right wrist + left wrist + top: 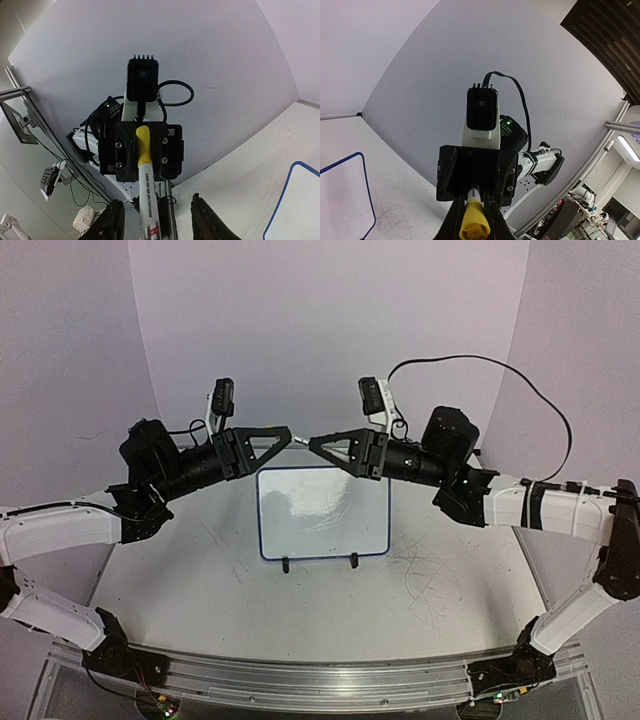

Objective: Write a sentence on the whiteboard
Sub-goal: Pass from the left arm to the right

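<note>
Looks like the uncapping step, no sentence yet on the whiteboard (320, 510) lying on the table (450, 590) below: with left gripper (287, 433) clamped on the marker's (146, 175) yellow end and right gripper's (313, 443) fingers (205, 222) apart either side of its barrel, calls for closing right, then pulling straight apart.

Soft, even light fills all three views, with a faint lilac cast on the backdrop (320, 320) and no hard shadows. Only pale grey shade lies on the counter (300, 610) beneath the arms. From overhead the whiteboard (322, 512) carries a bright white reflection at its upper left, and the whole picture is slightly soft. Both wrist views bow straight edges strongly toward the corners. In the left wrist view a ceiling lamp (627, 148) glares white at the right edge, and the marker (471, 226), close to the lens, is blurred. The jaws of the right gripper (156, 200) are dark and out of focus.
</note>
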`<state>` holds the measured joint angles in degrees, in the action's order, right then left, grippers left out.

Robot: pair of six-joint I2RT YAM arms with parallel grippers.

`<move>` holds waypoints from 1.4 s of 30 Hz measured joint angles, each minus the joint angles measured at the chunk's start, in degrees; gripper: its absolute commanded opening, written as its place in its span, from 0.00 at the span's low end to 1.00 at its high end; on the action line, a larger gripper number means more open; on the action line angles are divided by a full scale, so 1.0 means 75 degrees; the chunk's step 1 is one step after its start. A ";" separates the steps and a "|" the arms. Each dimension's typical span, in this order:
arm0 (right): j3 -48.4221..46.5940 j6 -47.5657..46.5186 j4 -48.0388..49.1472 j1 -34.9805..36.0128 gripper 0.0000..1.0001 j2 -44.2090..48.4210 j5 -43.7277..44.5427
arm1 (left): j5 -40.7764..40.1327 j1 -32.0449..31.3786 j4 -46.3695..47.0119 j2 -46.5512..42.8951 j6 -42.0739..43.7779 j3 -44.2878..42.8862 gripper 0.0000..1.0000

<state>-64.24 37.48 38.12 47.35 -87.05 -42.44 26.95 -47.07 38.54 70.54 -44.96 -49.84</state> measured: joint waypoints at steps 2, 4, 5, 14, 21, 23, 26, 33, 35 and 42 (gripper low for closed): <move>-0.0007 0.0017 0.0005 -0.0001 0.48 0.0000 -0.0009 | 0.0050 0.0000 -0.0003 0.0063 -0.0021 0.0000 0.00; -0.0007 0.0007 0.0008 -0.0001 0.42 0.0000 -0.0005 | 0.0066 0.0000 -0.0001 0.0079 -0.0026 0.0000 0.00; -0.0007 0.0006 0.0008 -0.0002 0.38 0.0000 -0.0008 | 0.0066 0.0000 0.0002 0.0079 -0.0031 0.0000 0.00; -0.0035 0.0139 0.0204 0.0001 0.19 -0.0083 -0.0123 | 0.0074 0.0000 0.0006 0.0084 -0.0073 0.0000 0.00; -0.0036 0.0309 0.0421 -0.0002 0.28 -0.0260 -0.0228 | 0.0052 0.0009 0.0017 0.0084 -0.0080 0.0000 0.00; -0.0036 0.0346 0.0459 0.0000 0.25 -0.0290 -0.0264 | 0.0048 0.0012 0.0027 0.0084 -0.0096 0.0000 0.00; -0.0036 0.0389 0.0558 0.0001 0.21 -0.0314 -0.0274 | 0.0048 0.0012 0.0081 0.0084 -0.0163 0.0000 0.00; -0.0039 0.0482 0.0764 0.0001 0.23 -0.0346 -0.0283 | 0.0051 0.0012 0.0147 0.0084 -0.0217 0.0000 0.00; -0.0042 0.0545 0.0843 0.0001 0.22 -0.0379 -0.0289 | 0.0051 0.0012 0.0158 0.0084 -0.0217 0.0000 0.00; -0.0050 0.0782 0.1177 0.0001 0.24 -0.0501 -0.0299 | 0.0043 0.0017 0.0213 0.0090 -0.0249 0.0003 0.00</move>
<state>-64.62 43.34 46.95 47.35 -90.81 -44.68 27.27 -46.94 40.14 71.22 -46.83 -49.82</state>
